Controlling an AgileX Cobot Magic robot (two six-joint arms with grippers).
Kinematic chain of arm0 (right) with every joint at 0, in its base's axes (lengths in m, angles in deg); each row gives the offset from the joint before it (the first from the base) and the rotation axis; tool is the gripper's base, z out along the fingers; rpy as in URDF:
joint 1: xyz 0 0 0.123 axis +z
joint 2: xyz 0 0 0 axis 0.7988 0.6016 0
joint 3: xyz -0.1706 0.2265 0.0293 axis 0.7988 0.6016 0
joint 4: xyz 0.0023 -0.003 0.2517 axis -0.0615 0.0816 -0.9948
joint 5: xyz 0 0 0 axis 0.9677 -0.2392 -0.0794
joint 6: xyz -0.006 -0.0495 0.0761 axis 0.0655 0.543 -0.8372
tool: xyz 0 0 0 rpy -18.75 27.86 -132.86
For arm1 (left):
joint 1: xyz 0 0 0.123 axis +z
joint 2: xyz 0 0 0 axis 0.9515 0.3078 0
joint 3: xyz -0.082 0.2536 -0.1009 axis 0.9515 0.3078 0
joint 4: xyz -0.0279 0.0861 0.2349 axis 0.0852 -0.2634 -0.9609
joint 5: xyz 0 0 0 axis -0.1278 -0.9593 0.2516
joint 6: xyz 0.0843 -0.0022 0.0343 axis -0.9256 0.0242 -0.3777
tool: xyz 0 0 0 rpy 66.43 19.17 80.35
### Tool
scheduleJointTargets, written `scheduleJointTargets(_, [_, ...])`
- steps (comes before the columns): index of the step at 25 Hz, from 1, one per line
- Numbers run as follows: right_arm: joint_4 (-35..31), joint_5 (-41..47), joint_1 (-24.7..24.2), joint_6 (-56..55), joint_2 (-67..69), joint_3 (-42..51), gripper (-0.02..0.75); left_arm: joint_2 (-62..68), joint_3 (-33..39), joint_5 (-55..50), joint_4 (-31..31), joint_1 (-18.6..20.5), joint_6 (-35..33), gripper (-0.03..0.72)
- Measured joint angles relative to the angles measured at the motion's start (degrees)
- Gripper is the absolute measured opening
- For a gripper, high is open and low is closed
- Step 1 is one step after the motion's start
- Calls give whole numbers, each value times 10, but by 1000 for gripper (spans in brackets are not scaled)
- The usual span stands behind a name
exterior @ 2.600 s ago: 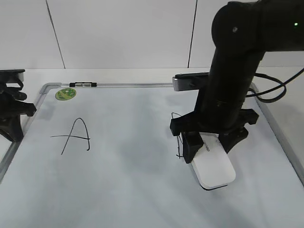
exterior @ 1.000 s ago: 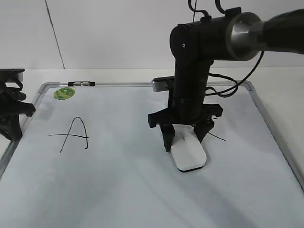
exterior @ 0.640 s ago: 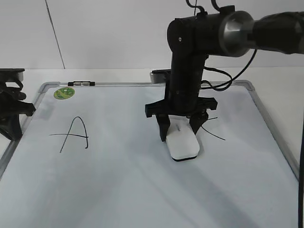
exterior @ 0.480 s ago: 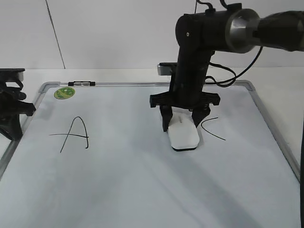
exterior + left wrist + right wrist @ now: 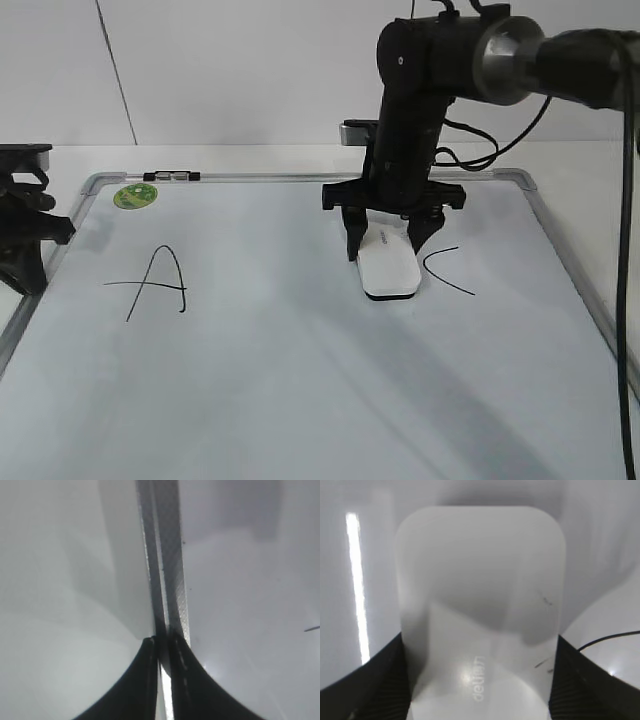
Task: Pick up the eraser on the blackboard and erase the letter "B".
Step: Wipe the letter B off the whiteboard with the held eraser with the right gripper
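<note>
My right gripper (image 5: pixel 388 243) is shut on the white eraser (image 5: pixel 388 270) and presses it flat on the blackboard (image 5: pixel 300 360), right of the board's middle. In the right wrist view the eraser (image 5: pixel 480 605) fills the frame between the black fingers (image 5: pixel 479 680), with grey lettering on its top. No letter "B" shows on the board; it is either hidden under the eraser or wiped off. A black curved "C" stroke (image 5: pixel 447 272) lies just right of the eraser. My left gripper (image 5: pixel 25 235) rests at the board's left edge, jaws closed (image 5: pixel 162 645) over the grey frame (image 5: pixel 167 570).
A black "A" (image 5: pixel 158 283) is drawn on the board's left part. A round green sticker (image 5: pixel 137 197) and a small black-and-silver clip (image 5: pixel 173 177) sit at the far left corner. The board's right frame (image 5: pixel 570 270) runs close to the "C".
My right gripper has slid the eraser from the board's lower right toward the far middle. The black strokes seen beside the eraser at first are gone; the "C" is now uncovered.
</note>
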Motion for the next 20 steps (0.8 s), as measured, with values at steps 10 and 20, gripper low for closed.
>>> scheduleJointTargets(10, [-8,5,-1,5,1,-3,520,0,0,0,0,0,0,20])
scheduleJointTargets(20, [-25,5,-6,18,-1,-4,520,0,0,0,-1,0,0,20])
